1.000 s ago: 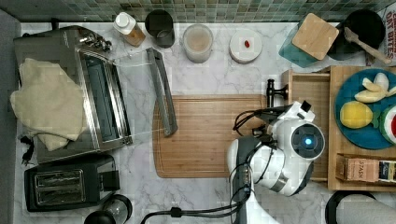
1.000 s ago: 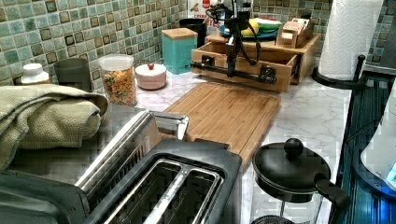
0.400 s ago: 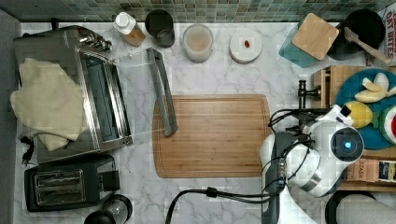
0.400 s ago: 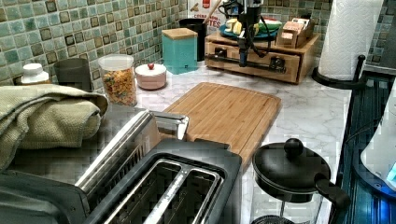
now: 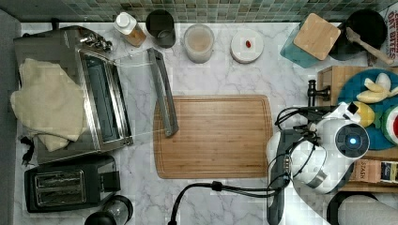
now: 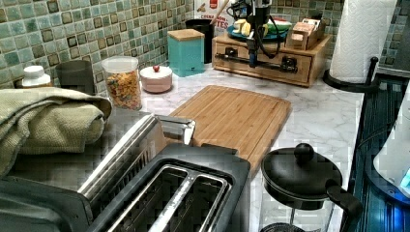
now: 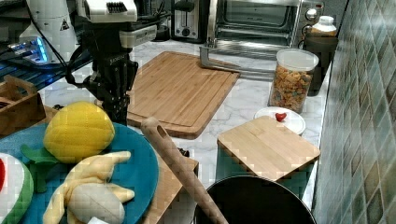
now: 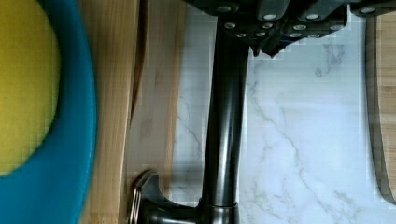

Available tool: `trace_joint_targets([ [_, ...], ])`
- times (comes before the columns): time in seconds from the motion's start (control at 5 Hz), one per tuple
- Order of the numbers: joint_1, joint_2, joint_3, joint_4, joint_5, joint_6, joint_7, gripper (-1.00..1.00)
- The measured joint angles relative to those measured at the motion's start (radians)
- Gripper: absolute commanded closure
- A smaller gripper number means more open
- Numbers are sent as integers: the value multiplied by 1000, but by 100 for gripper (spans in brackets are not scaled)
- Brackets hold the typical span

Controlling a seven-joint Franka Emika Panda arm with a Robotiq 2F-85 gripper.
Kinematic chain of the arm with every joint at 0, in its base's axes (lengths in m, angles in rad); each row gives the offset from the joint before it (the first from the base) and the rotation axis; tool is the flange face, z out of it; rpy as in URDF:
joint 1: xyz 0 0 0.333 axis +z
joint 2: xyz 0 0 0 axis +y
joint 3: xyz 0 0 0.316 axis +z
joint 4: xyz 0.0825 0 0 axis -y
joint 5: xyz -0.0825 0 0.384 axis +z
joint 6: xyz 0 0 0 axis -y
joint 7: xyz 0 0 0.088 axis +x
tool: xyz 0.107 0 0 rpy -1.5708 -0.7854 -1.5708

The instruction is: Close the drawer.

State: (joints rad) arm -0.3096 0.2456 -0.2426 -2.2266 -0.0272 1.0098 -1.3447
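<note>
Now the white arm stands over the wooden organizer box (image 6: 270,60) at the top view's right edge, its wrist pointing straight down in front of the box. In the left view the gripper (image 6: 253,58) hangs vertically before the box front, at the height of the black bar handle (image 6: 241,58). In the wrist view this handle (image 8: 227,121) runs under the gripper body, and the fingers seem to sit on both sides of it, but whether they really pinch the bar I cannot tell.

The drawer (image 6: 263,65) is pushed in: its front lies flush with the box in the left view, and in the top view only the handle (image 5: 311,93) sticks out toward the cutting board (image 5: 213,136). On top of the box the blue plate (image 7: 135,158) carries the yellow toy fruit (image 7: 79,130).

One second ago the drawer was pulled far out over the marble counter (image 5: 225,79), next to the cutting board, and the arm stood more to the top view's left. Since then the arm has moved to the top view's right and the drawer has gone in with it.
</note>
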Motion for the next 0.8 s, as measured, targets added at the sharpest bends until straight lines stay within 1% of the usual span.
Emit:
trace_joint_targets([
  [0.2,14,-6,-4,4,-49,-21,7,100],
  [0.4,20,-6,-7,2,-72,-21,7,100],
  [0.8,20,-6,-10,2,-71,-21,7,100],
])
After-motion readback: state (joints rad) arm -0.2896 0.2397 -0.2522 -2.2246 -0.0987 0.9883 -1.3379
